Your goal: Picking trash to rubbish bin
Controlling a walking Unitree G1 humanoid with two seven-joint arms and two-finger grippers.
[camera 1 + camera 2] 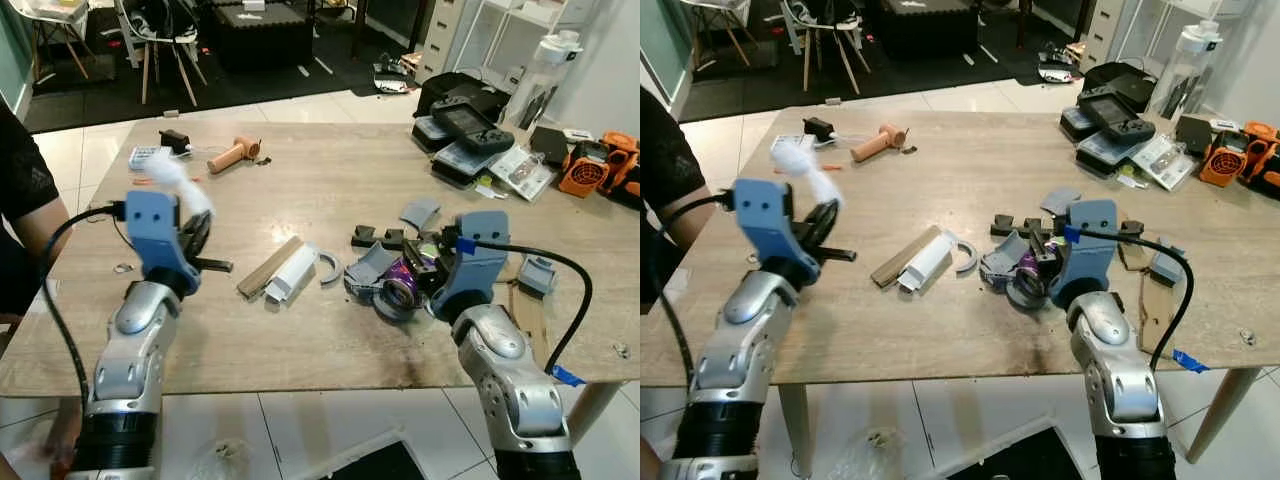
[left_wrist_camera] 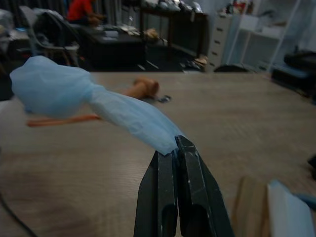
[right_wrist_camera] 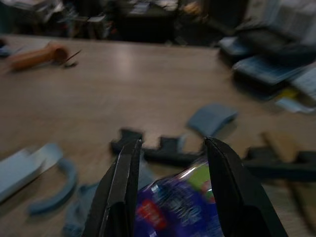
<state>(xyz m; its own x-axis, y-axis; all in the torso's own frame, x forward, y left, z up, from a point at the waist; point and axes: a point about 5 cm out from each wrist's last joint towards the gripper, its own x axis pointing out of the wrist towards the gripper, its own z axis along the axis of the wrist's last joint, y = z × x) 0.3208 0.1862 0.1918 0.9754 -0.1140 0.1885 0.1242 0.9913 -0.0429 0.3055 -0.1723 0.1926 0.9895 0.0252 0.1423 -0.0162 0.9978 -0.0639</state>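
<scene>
My left gripper is shut on the tail of a crumpled white tissue. It holds the tissue up above the left part of the wooden table. At the table's front right, my right gripper is open. Its fingers are above a crumpled purple wrapper. The wrapper lies on the table among grey foam scraps. I cannot tell whether the fingers touch it.
A wooden strip and a white block lie mid-table, with black pieces beyond. An orange-handled tool is far left, electronics far right. A person stands at the left edge. A dark container is on the floor.
</scene>
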